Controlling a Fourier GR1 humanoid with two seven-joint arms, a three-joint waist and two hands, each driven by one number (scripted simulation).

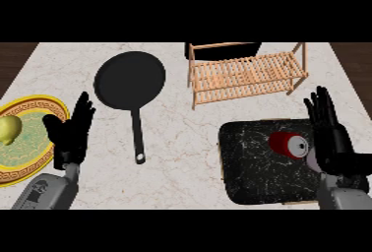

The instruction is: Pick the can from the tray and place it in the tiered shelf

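A red can (288, 143) lies on its side on the black marbled tray (254, 167) at the lower right, its silver end facing right. My right hand (330, 135) stands open just right of the can, fingers straight and pointing up, apart from it or barely beside it. The wooden tiered shelf (245, 74) stands at the back, above the tray. At the lower left my left hand (71, 130) rests open with fingers up, next to the plate.
A black frying pan (131, 81) lies in the middle, its handle (137, 138) pointing toward me. A yellow-rimmed plate (29, 152) at the left edge carries a yellow-green pear (9, 129). A dark object (222, 48) sits behind the shelf.
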